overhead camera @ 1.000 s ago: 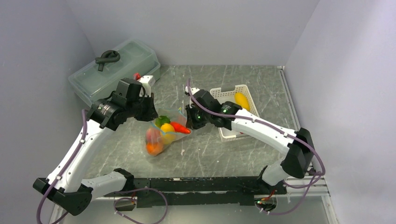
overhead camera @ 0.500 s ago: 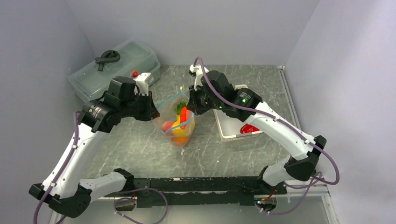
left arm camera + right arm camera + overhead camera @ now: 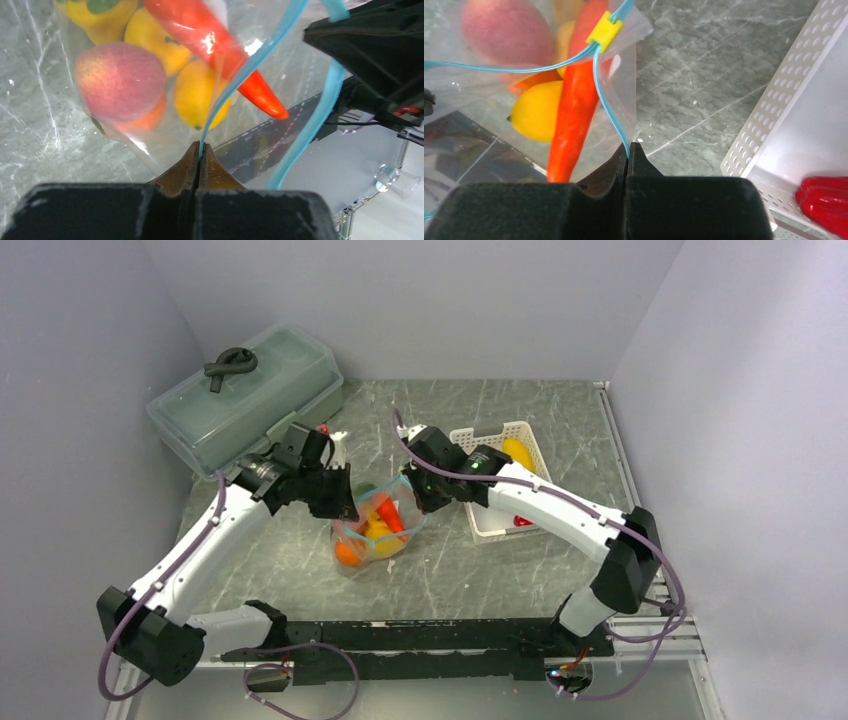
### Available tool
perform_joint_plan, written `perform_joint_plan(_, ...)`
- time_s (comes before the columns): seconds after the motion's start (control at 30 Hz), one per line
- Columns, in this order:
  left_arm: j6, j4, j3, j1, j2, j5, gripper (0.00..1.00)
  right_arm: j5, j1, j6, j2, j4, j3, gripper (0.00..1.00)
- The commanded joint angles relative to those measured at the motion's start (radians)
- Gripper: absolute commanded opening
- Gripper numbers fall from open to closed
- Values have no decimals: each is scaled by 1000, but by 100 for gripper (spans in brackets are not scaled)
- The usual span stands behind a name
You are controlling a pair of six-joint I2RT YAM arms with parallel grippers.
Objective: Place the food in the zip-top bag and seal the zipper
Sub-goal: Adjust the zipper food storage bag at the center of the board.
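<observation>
The clear zip-top bag (image 3: 372,532) hangs between my two grippers above the table's middle, its mouth open. It holds a pink peach (image 3: 119,80), yellow lemons (image 3: 197,95), an orange carrot (image 3: 574,110) and a green piece. My left gripper (image 3: 200,150) is shut on one side of the teal-blue zipper (image 3: 250,65). My right gripper (image 3: 628,147) is shut on the other side of the zipper (image 3: 611,112), below its yellow slider (image 3: 604,31). A yellow mango (image 3: 517,454) and a red pepper (image 3: 826,197) lie in the white basket (image 3: 480,525).
The white latticed basket stands just right of the bag, under my right arm. A large translucent lidded box (image 3: 245,390) with a dark handle stands at the back left. Grey walls close in the table on three sides.
The left gripper has come down with the bag, which now hangs lower near the table. The right arm still lies across the basket.
</observation>
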Motion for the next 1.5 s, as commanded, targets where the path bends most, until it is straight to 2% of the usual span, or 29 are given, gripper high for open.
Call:
perform_joint_plan(0.0, 5, -1, 216, -2, -91, 47, 0, 40, -2, -11, -102, 6, 141, 0)
perform_joint_plan(0.1, 14, -54, 351, -2, -106, 28, 0, 37, -2, -15, -125, -23, 219, 0)
perform_joint_plan(0.17, 9, -68, 387, -3, -114, 27, 0, 24, -2, -12, -147, -20, 235, 0)
perform_joint_plan(0.33, -3, -34, 274, -1, -134, -5, 0, 37, -3, -7, -150, 20, 162, 0)
perform_joint_plan(0.57, -43, 68, 57, -2, -112, 23, 0, 11, -5, 29, -111, 72, 14, 0)
perform_joint_plan(1.0, -15, 30, 174, -1, -90, 17, 0, 68, -8, -5, -138, 41, 80, 0)
perform_joint_plan(1.07, -11, 23, 183, -1, -87, 13, 0, 72, -7, -10, -143, 38, 91, 5)
perform_joint_plan(1.13, -7, 19, 190, -2, -87, 11, 0, 82, -8, -15, -148, 30, 108, 14)
perform_joint_plan(1.37, 11, 9, 211, -2, -70, -7, 0, 118, -8, -51, -188, 39, 148, 27)
perform_joint_plan(1.47, 18, 5, 215, -2, -64, -15, 0, 153, -10, -63, -206, 38, 158, 29)
